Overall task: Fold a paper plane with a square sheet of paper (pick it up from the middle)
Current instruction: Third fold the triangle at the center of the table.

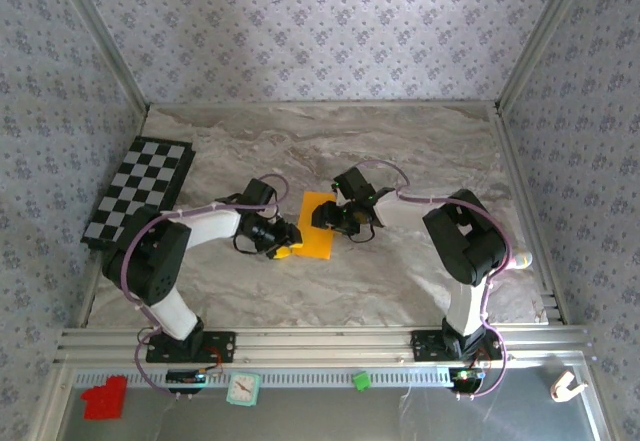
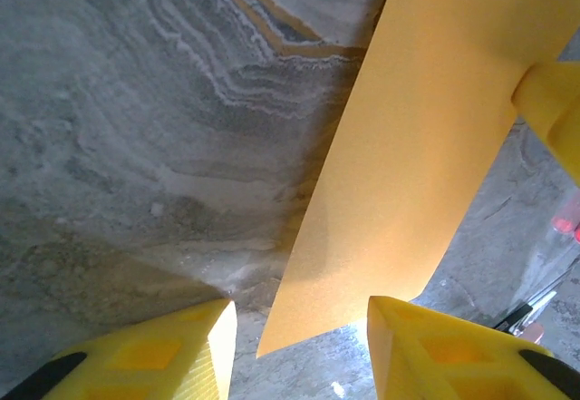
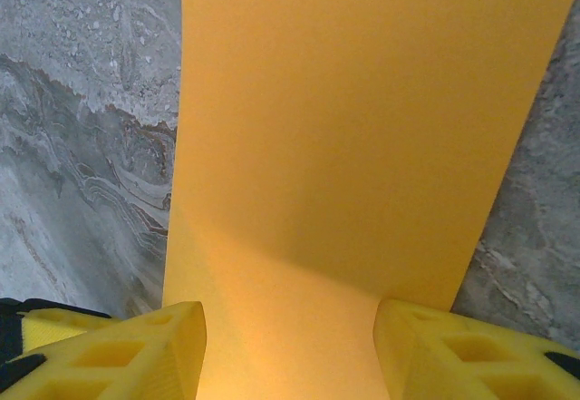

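Note:
The sheet of paper (image 1: 316,231) is plain orange and lies on the marble table between my two grippers. In the left wrist view the paper (image 2: 426,137) curls up off the table, and its near corner dips between the yellow fingers of my left gripper (image 2: 299,350), which is open. A yellow finger (image 2: 553,101) of the other gripper touches the sheet's far edge. In the right wrist view the paper (image 3: 362,128) runs flat, then bends up between the wide-apart fingers of my right gripper (image 3: 290,350), which is open. From above, the left gripper (image 1: 285,248) and the right gripper (image 1: 336,219) flank the sheet.
A black-and-white checkered mat (image 1: 140,193) lies at the left of the table. On the near ledge in front of the arm bases sit a red block (image 1: 104,398), a small clock (image 1: 242,389), a green piece (image 1: 361,380) and a white piece (image 1: 566,386). Aluminium frame walls enclose the table.

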{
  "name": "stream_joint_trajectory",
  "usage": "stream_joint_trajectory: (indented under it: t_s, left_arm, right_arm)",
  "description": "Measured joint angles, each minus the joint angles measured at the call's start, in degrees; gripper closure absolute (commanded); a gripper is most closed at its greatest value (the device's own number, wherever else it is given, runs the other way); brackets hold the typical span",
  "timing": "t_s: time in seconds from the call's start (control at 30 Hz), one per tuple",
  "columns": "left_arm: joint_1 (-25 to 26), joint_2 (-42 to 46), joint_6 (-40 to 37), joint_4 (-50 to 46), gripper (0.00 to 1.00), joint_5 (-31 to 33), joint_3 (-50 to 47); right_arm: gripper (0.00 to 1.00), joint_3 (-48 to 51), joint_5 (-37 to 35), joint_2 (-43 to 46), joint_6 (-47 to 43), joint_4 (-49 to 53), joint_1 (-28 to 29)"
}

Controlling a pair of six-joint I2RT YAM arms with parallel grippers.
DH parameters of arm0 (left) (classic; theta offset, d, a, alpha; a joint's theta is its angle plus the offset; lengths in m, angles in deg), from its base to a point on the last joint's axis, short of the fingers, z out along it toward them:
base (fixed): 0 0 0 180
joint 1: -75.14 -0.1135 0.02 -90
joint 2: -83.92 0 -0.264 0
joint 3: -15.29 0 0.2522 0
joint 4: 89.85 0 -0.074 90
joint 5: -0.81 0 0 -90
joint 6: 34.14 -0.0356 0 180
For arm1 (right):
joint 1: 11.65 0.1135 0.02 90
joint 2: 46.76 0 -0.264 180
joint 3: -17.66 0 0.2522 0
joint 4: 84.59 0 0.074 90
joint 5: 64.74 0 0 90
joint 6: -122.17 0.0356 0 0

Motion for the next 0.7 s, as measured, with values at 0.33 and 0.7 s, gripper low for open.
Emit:
stream_joint_trajectory:
  t_s: [0.33,0.7]
  left_arm:
    - [0.11,0.00,0.44,3.45,0.60,-3.45,0.02]
    - [-0.70,-2.62,0.68,6.32,0.67,-4.48,2.58]
  right_arm:
    - [0.45,0.04,0.04,0.02,0.00,-0.04,-0.20]
    - [0.46,0.50,0.11,0.17,0.00,-0.66,-0.33]
